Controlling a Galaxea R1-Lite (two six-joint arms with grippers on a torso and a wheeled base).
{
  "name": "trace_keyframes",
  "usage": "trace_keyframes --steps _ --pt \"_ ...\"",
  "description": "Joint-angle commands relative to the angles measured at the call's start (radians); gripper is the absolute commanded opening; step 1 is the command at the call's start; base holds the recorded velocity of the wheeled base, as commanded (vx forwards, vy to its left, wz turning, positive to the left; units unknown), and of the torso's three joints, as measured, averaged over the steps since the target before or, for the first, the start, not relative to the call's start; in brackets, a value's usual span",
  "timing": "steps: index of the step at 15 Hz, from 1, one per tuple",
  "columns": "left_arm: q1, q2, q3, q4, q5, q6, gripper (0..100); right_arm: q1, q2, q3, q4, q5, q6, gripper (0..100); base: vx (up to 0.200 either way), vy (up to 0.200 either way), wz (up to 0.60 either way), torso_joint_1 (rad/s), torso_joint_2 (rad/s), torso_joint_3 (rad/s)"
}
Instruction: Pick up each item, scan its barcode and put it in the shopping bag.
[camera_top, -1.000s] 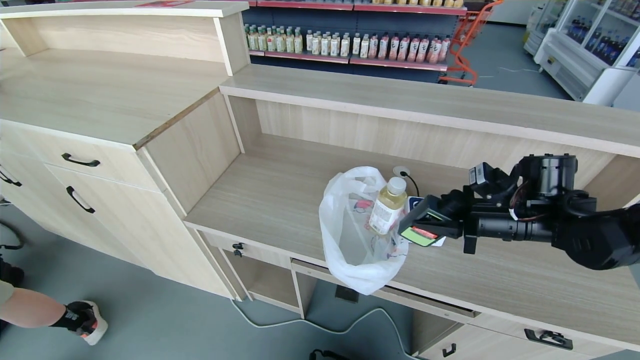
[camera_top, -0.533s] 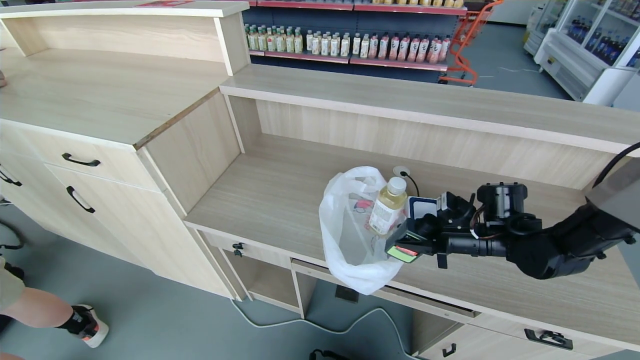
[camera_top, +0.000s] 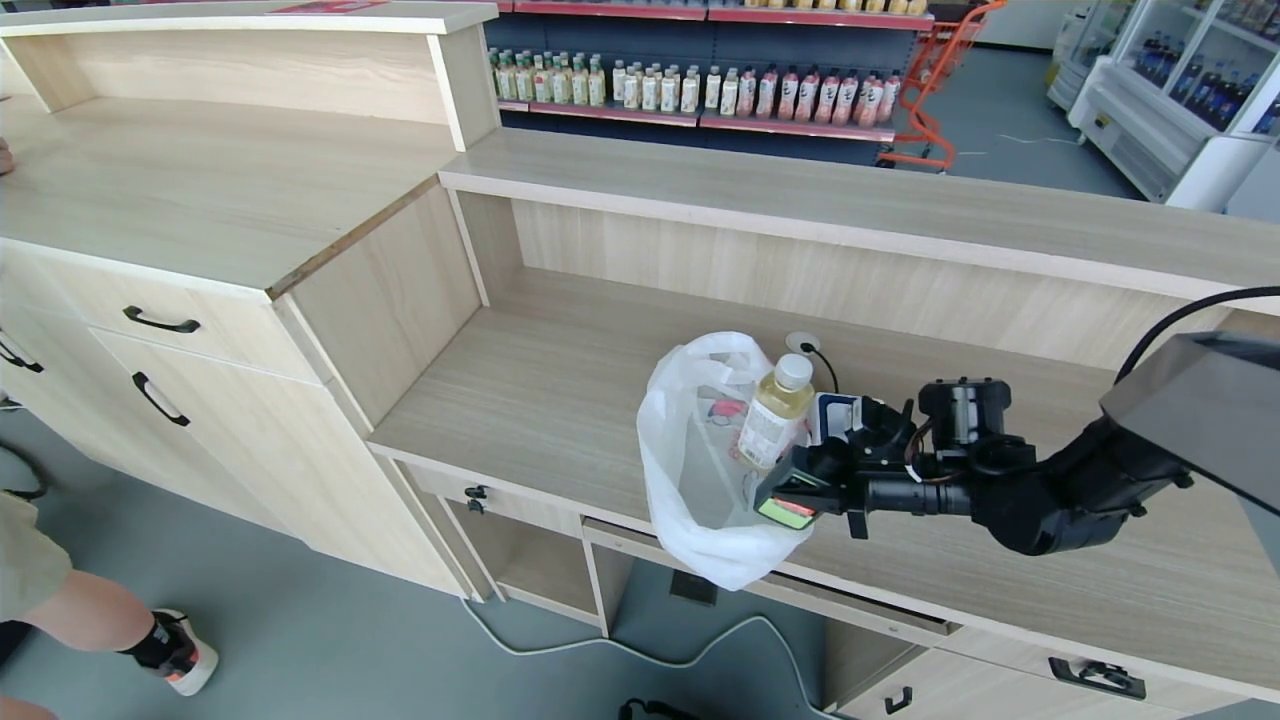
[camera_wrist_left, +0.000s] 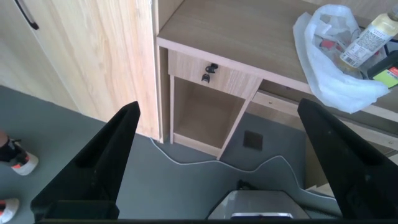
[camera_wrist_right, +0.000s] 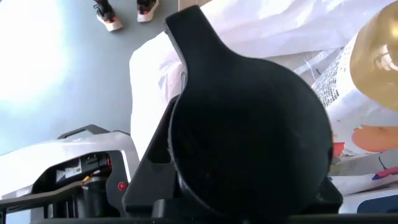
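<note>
Shop shelving and a fridge line the far side of the room, and the light wooden counter (camera_top: 560, 390) runs across the head view. On its lower shelf stands the white shopping bag (camera_top: 690, 470), mouth open upward, with a bottle (camera_top: 775, 415) leaning inside at its far right. Your right gripper (camera_top: 790, 495) comes in from the right, level with the bag's rim. It is closed on a small dark packet (camera_top: 785, 512) with a green-and-red face. The packet sits right at the bag's near-right rim, its long axis pointing left toward the opening. I judge the open mouth lies just left of the packet, so the drop turns on clearing that rim. The bottle is just beyond the gripper on the far side, so watch for a knock.

From the left wrist view, your left gripper (camera_wrist_left: 219, 107) is held up above counter height, well left of the work. Its fingers (camera_wrist_left: 93, 168) are spread wide and hold nothing. The shopping bag (camera_wrist_left: 329, 68), bottle (camera_wrist_left: 370, 37) and packet (camera_wrist_left: 387, 76) sit far off from it, so the right arm is plainly the nearer one.

From the right wrist view, a dark bulk (camera_wrist_right: 249, 130) close to the lens hides the grip, so you cannot read it there. The bag's white plastic (camera_wrist_right: 249, 25) and the bottle (camera_wrist_right: 376, 56) lie close beyond it.
</note>
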Motion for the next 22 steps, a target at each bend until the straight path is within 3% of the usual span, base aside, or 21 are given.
trace_keyframes --steps 1,21,22 --pt "0.0 0.0 0.0 0.0 0.0 0.0 100 0.01 0.021 -0.054 0.0 0.0 0.004 0 0.0 0.0 0.0 0.0 0.0 0.0" --pt "0.0 0.0 0.0 0.0 0.0 0.0 100 0.024 0.125 -0.093 -0.001 -0.076 -0.023 0 0.0 0.0 0.0 0.0 0.0 0.0" --pt "0.0 0.0 0.0 0.0 0.0 0.0 100 0.024 0.116 -0.094 0.002 -0.076 -0.017 100 0.0 0.0 0.0 0.0 0.0 0.0"
